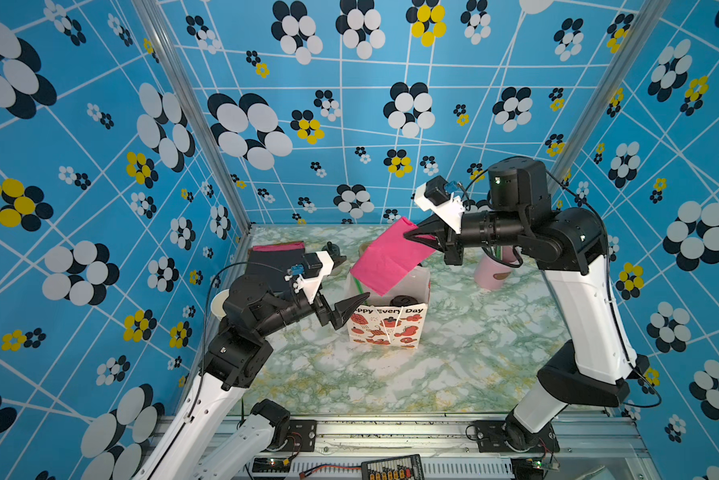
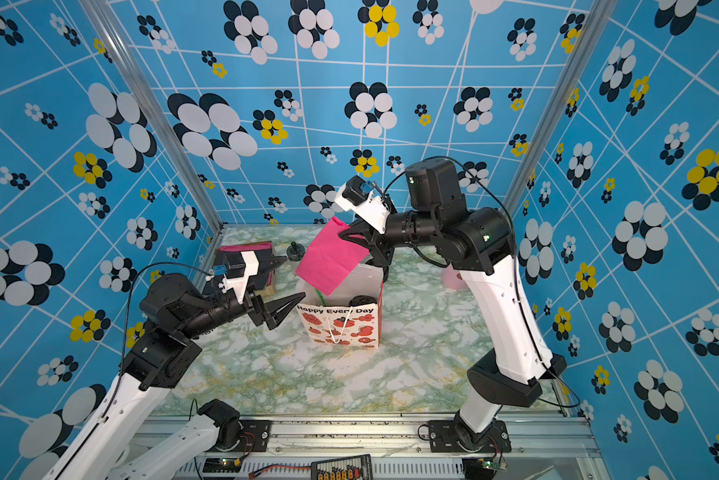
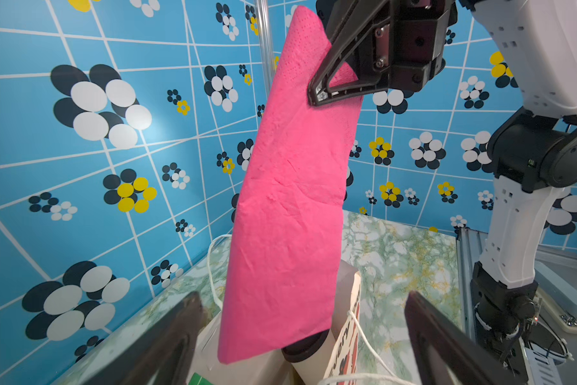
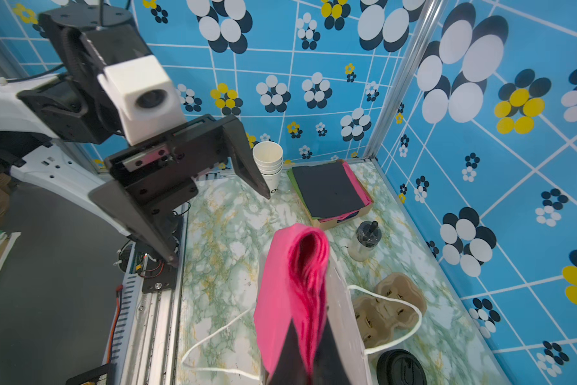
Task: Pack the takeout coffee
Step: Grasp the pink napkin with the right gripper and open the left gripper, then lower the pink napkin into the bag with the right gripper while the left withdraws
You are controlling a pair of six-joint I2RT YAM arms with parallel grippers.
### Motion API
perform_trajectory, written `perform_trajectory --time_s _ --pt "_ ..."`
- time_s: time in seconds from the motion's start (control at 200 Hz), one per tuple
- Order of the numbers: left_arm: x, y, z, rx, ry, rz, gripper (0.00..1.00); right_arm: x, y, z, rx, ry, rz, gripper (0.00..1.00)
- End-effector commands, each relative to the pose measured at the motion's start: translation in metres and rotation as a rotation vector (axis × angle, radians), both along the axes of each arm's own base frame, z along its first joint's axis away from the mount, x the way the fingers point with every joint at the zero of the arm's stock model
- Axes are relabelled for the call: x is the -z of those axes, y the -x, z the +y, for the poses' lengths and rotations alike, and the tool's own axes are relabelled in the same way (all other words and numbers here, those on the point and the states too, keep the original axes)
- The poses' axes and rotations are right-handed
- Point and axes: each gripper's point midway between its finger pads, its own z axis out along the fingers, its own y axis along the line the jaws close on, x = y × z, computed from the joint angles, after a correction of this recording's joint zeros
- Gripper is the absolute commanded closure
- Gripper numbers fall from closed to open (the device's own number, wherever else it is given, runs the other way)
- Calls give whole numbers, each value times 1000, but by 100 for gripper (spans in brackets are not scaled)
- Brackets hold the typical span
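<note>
The right pincer is clamped on the top corner of a pink paper napkin. In both top views the napkin hangs slantwise beneath it, with its lower end at the open mouth of a white gift bag printed "Happy Every Day" above red figures. Whether napkin and bag touch cannot be told. Below the pincer, inside the bag, the takeout coffee stands upright, only its round black lid showing past the napkin.

Across the bag, the left pincer has its 2 fingers spread wide and holds nothing; 1 fingertip sits just beside the bag's rim. Farther out behind the left pincer are a shallow cardboard box of black and pink napkins and a stack of lidless white cups. Near the box are a small bottle with a black top and brown pulp cup carriers. A pink cup stands under the right arm. All rest on the green-marbled desk.
</note>
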Motion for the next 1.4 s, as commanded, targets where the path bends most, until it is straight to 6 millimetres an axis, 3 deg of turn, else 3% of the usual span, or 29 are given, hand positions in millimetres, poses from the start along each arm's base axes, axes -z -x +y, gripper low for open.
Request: perform_trajectory --time_s 0.0,0.415,0.845,1.394 --pt "11 -2 10 -64 0 41 1 25 -18 4 52 91 23 100" --pt "17 18 24 -88 54 78 1 90 -41 17 66 256 121 100" --pt "33 17 26 -105 72 122 1 160 -51 51 43 431 175 100" --pt "39 21 31 -118 82 125 1 222 -52 68 32 505 307 100"
